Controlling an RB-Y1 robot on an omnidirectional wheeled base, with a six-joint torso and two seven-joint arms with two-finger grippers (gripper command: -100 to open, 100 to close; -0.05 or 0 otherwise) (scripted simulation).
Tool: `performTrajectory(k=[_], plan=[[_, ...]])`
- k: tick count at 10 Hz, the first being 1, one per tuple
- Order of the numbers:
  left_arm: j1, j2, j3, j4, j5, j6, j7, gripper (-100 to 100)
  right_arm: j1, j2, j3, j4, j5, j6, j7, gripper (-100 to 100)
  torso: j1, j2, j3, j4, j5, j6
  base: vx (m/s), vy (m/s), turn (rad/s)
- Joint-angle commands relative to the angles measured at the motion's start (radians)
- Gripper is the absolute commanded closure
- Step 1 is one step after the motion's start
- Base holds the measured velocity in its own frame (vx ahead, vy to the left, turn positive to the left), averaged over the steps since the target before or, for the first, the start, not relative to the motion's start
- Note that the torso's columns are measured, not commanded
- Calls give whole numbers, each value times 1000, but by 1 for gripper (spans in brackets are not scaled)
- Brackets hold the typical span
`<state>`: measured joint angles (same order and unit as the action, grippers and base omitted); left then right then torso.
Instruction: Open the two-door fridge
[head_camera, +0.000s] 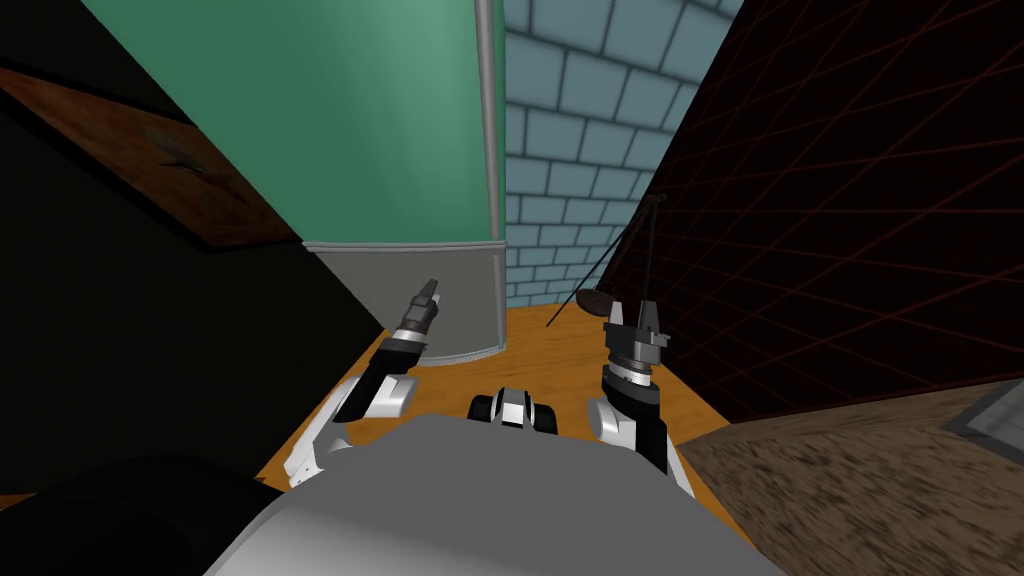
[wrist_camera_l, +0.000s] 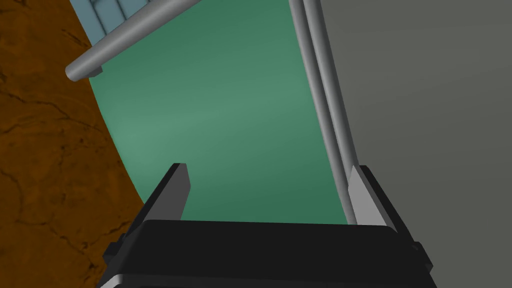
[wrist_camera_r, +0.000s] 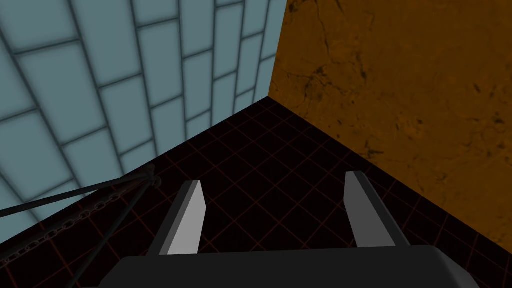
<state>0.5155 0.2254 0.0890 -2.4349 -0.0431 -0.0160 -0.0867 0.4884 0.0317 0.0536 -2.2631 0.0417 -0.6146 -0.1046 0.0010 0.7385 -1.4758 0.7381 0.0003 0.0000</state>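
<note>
Orange-brown mottled floor (head_camera: 560, 350), with blue-grey tiled wall (head_camera: 580, 150) behind.

Item: tall two-door fridge (head_camera: 400, 120), green upper door over grey lower door (head_camera: 470, 290). It stands ahead and to the robot's left, beside the tiled wall. Both doors look shut, with plain, smooth faces.

Fitting: slim grey cylindrical bar handle (head_camera: 488, 120) running up the upper door's edge.

Left claw (head_camera: 430, 292): released, aimed at the door faces near their seam. The handle lies off to one side, not between the fingers.

Right claw (head_camera: 632, 312): released and idle, low at the robot's right.

Step judged: approach. The next move likely calls for straddling the bar, clenching, then pulling along the hinge arc.
</note>
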Motion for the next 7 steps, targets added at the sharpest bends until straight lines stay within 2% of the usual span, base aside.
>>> performTrajectory(k=[1, 7], plan=[[-1, 20, 12, -14, 0, 69, 1, -100, 0, 0, 0, 0, 0, 0, 0, 0, 0, 0, 0, 0, 0, 0, 122, -44, -52], [-2, 84, 41, -26, 2, 206, 4, -100, 0, 0, 0, 0, 0, 0, 0, 0, -1, -2, -1, 0, 0, 0, 106, -52, -45]])
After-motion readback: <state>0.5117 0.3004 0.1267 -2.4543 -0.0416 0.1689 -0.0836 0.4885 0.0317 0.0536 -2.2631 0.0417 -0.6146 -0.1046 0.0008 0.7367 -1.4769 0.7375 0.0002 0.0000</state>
